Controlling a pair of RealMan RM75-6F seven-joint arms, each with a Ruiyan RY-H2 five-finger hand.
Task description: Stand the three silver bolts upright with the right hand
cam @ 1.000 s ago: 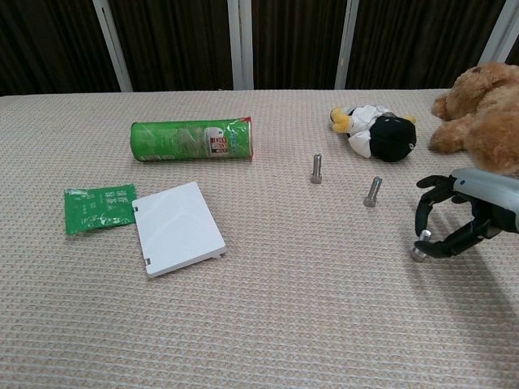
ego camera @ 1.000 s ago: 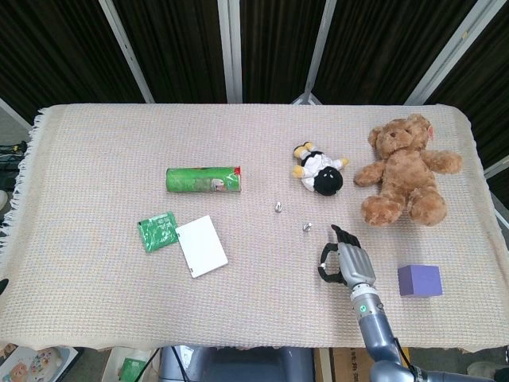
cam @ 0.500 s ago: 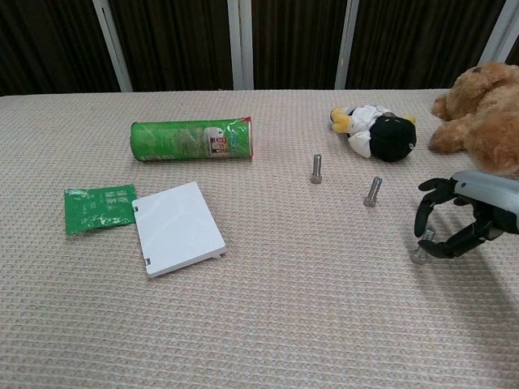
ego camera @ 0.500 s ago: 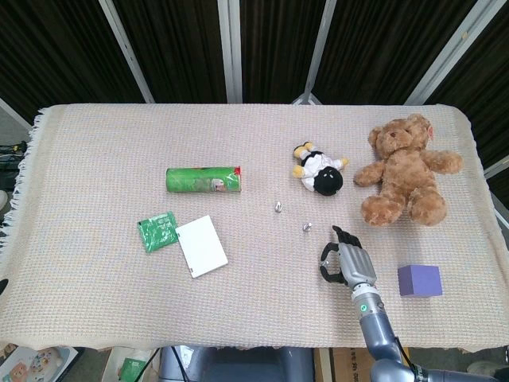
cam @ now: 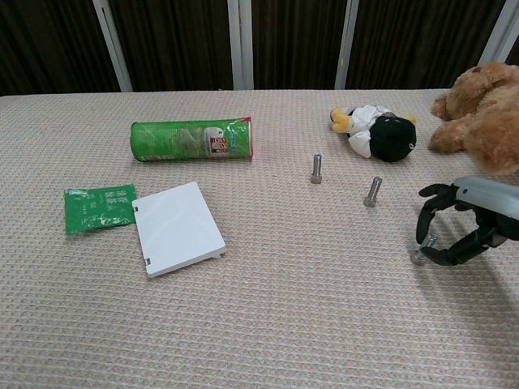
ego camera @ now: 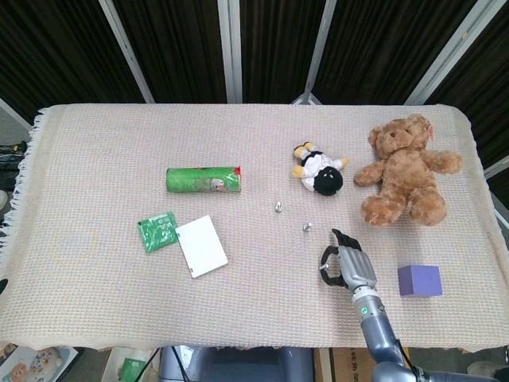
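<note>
Two silver bolts stand upright on the woven cloth, one (cam: 316,168) left of the other (cam: 372,193); the head view shows them as small dots (ego camera: 277,208) (ego camera: 306,227). A third bolt (cam: 422,250) stands on its head at the right, leaning slightly. My right hand (cam: 458,227) (ego camera: 346,265) is just right of it, fingers (cam: 426,212) curved loosely over it and thumb low beside its base. The shaft shows in the gap between them, and no firm pinch on it is visible. My left hand is out of both views.
A green chip can (cam: 193,140) lies on its side at the left, with a green packet (cam: 99,207) and a white card (cam: 178,228) in front of it. A penguin plush (cam: 378,133), a brown teddy bear (ego camera: 406,168) and a purple cube (ego camera: 419,280) surround the right hand.
The right hand has drawn slightly right and its fingers have eased off the third bolt. The bolt stays in place and more of its shaft now shows.
</note>
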